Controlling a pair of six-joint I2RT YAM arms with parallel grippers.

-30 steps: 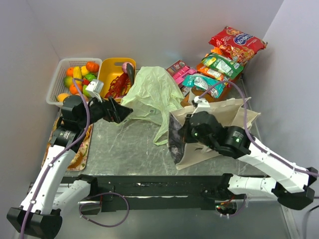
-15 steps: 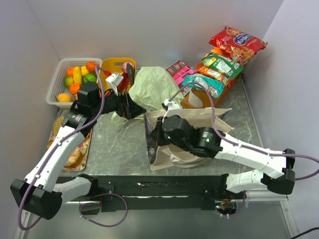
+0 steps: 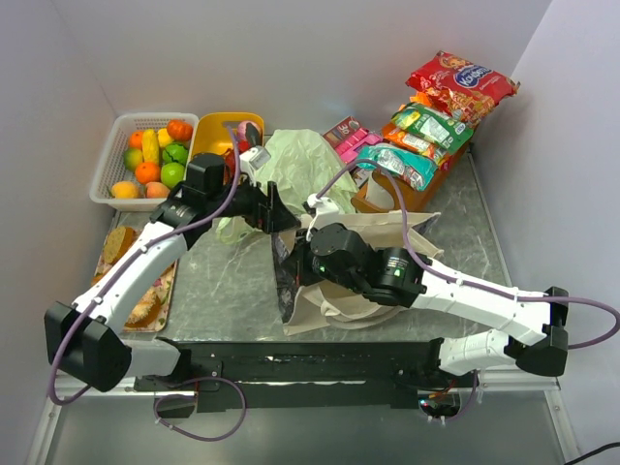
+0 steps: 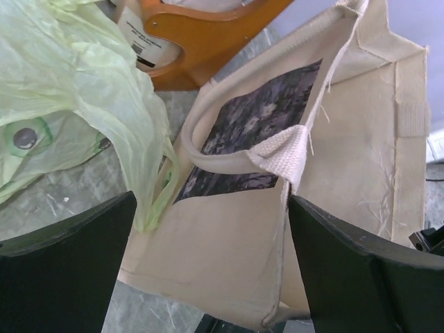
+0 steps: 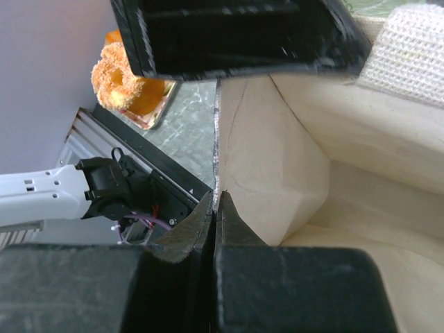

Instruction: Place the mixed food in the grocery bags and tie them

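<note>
beige canvas tote (image 3: pixel 334 308) mid-table, right gripper (image 5: pixel 215 200) pinched tight on its rim edge, left gripper (image 4: pixel 211 201) spread wide just over the webbing handle (image 4: pixel 281 149), contact unclear, green plastic bag (image 3: pixel 305 165) crumpled just behind, snack packets (image 3: pixel 426 126) stacked back right, well apart

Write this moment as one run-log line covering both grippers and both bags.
left gripper: open, facing canvas tote handle | right gripper: shut on tote rim | green plastic bag: beside tote | snack packets: outside bags
</note>
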